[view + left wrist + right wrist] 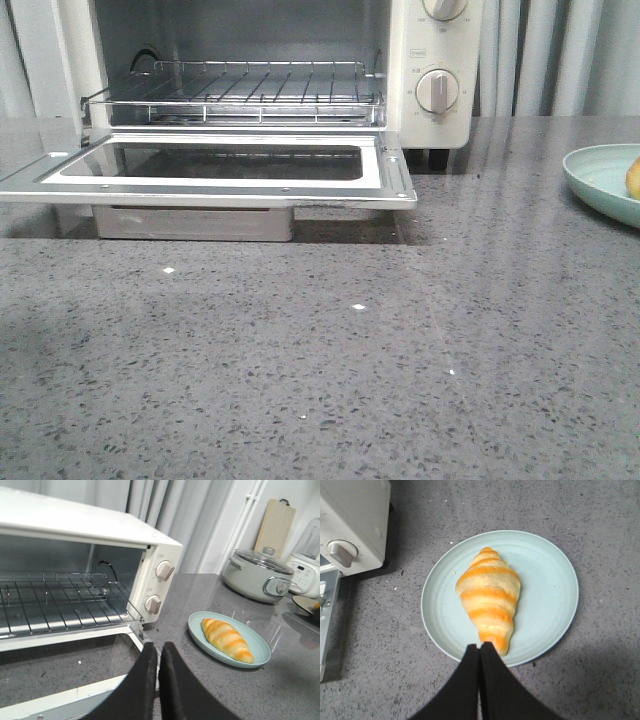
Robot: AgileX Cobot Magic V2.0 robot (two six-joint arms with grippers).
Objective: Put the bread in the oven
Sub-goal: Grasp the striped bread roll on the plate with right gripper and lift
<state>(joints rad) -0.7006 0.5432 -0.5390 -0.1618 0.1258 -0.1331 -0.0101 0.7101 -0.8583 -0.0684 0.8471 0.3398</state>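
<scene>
Toaster oven at 11 o'clock, door dropped open, one wire rack bare; nothing loaded yet. One croissant roll lying on one pale-green plate at 3 o'clock. Left gripper pinched closed, empty, near the door; right gripper likewise closed, above the roll. Pickup and placement remaining.

Glossy speckled stone counter; chrome wire rack; glass oven door.

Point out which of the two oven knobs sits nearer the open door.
The lower knob on the oven: it sits just above the dropped door's hinge line, while the upper knob is cut off by the front view's top edge.
</scene>
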